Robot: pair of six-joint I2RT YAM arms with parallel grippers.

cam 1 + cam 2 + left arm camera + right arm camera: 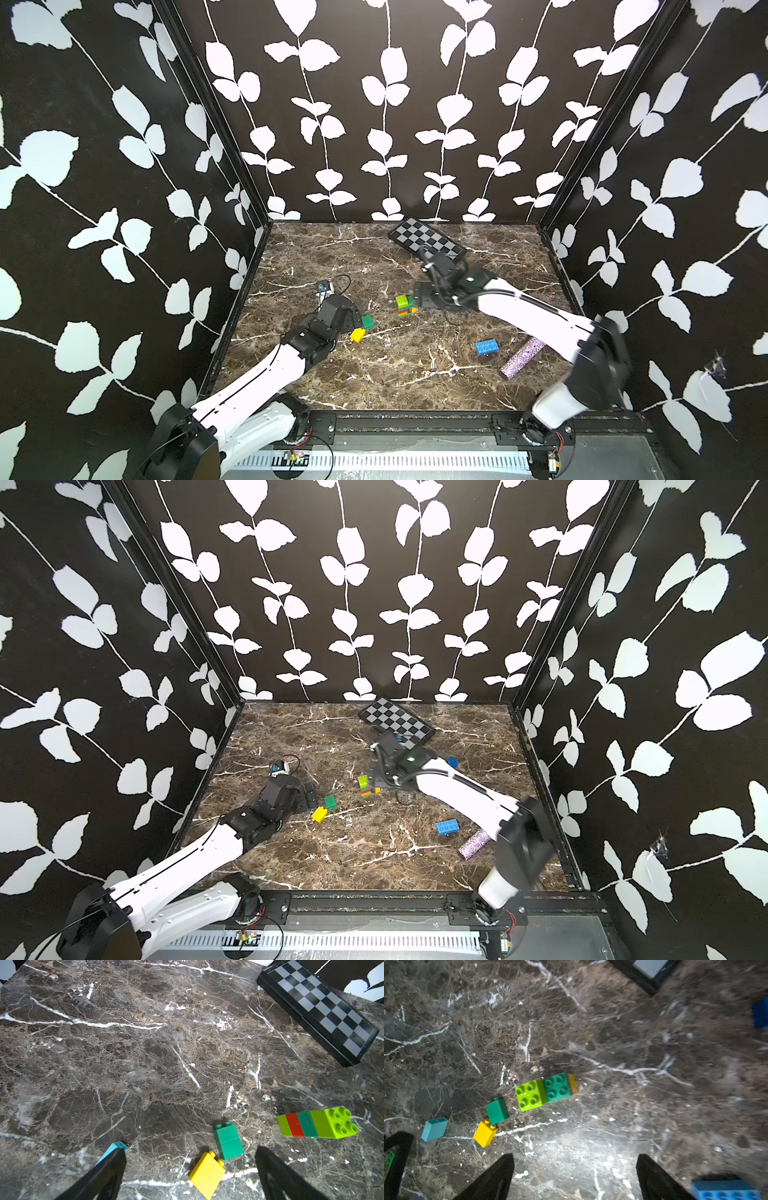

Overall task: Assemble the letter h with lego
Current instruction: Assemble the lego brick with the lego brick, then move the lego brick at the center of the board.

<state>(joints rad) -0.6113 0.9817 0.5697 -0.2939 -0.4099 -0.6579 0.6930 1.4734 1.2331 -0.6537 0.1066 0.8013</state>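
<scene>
We are looking into a robot lab cell. Three walls (374,104) papered in black with white leaf vines box in a brown marble-patterned counter (332,249). Black metal frame posts (218,120) join the walls at the corners. A left arm (257,374) and a right arm (528,311), white and black, are mounted at a black rail (415,419) along the front edge. An exposed small circuit board (298,457) and a slotted white cable duct (395,462) sit just below it.

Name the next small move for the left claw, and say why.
Probably ease the left claw forward and shut it on the dark green brick: the claw stands open and empty, and that brick lies loose on its side just ahead, beside the yellow brick.
</scene>
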